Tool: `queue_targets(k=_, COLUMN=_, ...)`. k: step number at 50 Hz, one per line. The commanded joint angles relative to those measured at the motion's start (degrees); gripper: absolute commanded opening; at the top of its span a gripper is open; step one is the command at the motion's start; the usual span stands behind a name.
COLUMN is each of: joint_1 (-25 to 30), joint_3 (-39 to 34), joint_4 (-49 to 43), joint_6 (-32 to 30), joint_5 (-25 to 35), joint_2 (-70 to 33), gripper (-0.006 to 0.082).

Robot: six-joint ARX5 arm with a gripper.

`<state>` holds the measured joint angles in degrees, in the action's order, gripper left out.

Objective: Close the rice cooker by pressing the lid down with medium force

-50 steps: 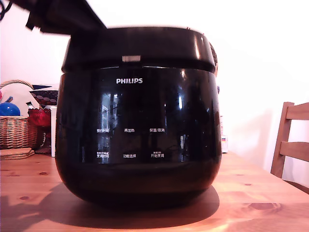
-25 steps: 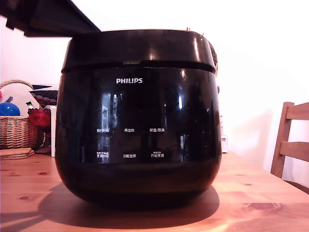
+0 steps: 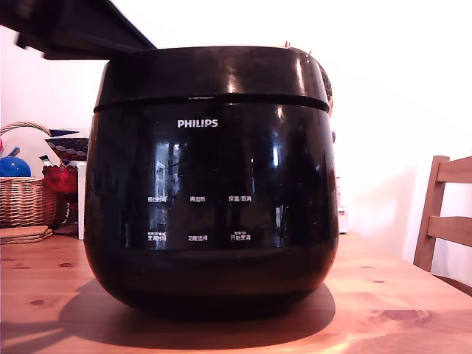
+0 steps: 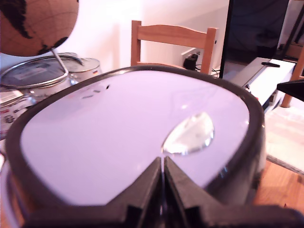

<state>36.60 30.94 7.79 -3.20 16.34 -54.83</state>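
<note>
The rice cooker (image 3: 210, 206), glossy black with a white PHILIPS logo, stands on the wooden table and fills the exterior view. Its lid (image 3: 214, 74) lies down flat on the body, with only a thin seam between them, so the inner plate is hidden. My arm (image 3: 74, 29) shows as a dark shape at the exterior view's upper left, level with the lid's top. In the wrist view my gripper (image 4: 161, 162) is shut with nothing in it. Its black fingertips (image 4: 148, 178) sit together low over the lid's shiny top (image 4: 118, 128), and contact cannot be told.
A wicker basket (image 3: 22, 199) and a red object (image 3: 60, 179) stand behind the cooker at the exterior view's left, a wooden chair (image 3: 446, 214) at its right. The wrist view shows a globe (image 4: 38, 23), steel pots (image 4: 42, 76), another chair (image 4: 171, 40) and a dark screen (image 4: 256, 33).
The lid has dropped: a second ago it sat slightly raised with a gap and a silver latch showing, now it is flush. My arm has sunk a little.
</note>
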Motion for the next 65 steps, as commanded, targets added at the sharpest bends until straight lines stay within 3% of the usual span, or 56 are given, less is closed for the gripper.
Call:
queue_targets(k=1, joint_1=0.7, joint_3=-4.5, joint_4=-4.09, joint_6=-0.35, joint_5=-0.28, joint_2=-4.68, gripper=-0.0021)
queue_targets(k=16, joint_1=1.33, joint_3=-5.16, joint_4=-4.09, joint_6=-3.3, joint_5=-1.51, joint_2=-5.57, gripper=-0.0021)
queue_targets(k=46, joint_1=1.11, joint_3=-4.5, joint_4=10.25, joint_6=-1.33, joint_5=-3.54, joint_2=0.35, gripper=-0.0021)
queue_targets(k=65, joint_1=-6.03, joint_3=3.37, joint_4=6.4, joint_6=-3.96, joint_5=-8.48, joint_2=3.39, gripper=-0.0021)
